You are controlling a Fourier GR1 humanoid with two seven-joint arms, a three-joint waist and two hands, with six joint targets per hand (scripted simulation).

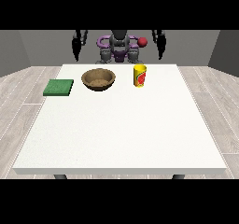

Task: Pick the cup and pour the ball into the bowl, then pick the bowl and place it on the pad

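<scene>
1. We are looking first at the hand at the view's left (77, 45), which is hanging beside the robot's body behind the bench's far edge; it is holding nothing, and we cannot tell how its fingers are lying.
2. The green pad (59, 87) is lying at the left edge of the bench (119, 134), toward the far left corner.
3. The brown bowl (98, 79) is sitting upright just right of the pad, near the far edge.
4. The yellow cup (139, 75) is standing upright beside the bowl, apart from it; we can see the red ball above it in the view, not inside.
5. The hand at the view's right (161, 43) is hanging likewise, holding nothing, fingers unreadable.
6. We are judging that no step has begun: the next move calls for reaching to the cup and closing round it.
</scene>
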